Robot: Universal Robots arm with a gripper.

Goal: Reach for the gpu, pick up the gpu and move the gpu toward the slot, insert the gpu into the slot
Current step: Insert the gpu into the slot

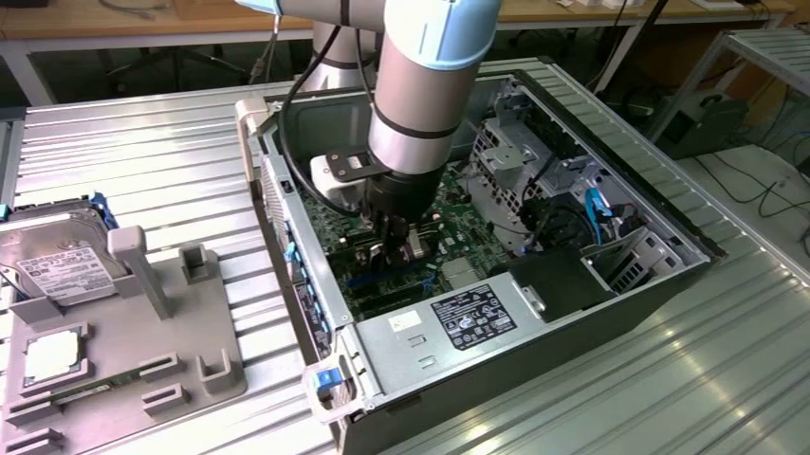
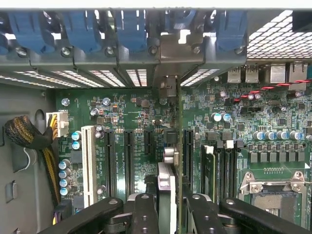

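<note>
One Universal Robots arm reaches down into an open desktop computer case (image 1: 633, 284), its gripper (image 1: 395, 242) lowered close over the green motherboard (image 1: 469, 223). In the wrist view the gripper (image 2: 168, 204) has its black fingers (image 2: 144, 214) closed on the gpu (image 2: 168, 180), a thin card seen edge-on, its silver bracket end pointing toward the case's rear wall of blue retaining clips (image 2: 129, 29). The card hangs upright just above the motherboard, between the black expansion connectors (image 2: 128, 161) and the row of memory connectors (image 2: 222, 168) beside the processor socket (image 2: 273, 187). The slot itself cannot be made out; it seems to lie directly under the card's lower edge, so whether the card is seated or only lined up cannot be told.

Judged from these views, the gpu is light and stiff but fragile: a bare circuit card that tolerates no bending and little side load on its contact edge. The sound hold is the one shown, on the flat faces near the upper edge, with pads clear of components. Outside the case, on the metal table toward the exterior view's left, a hard drive (image 1: 57, 251) rests on a grey fixture tray (image 1: 165, 360).
</note>
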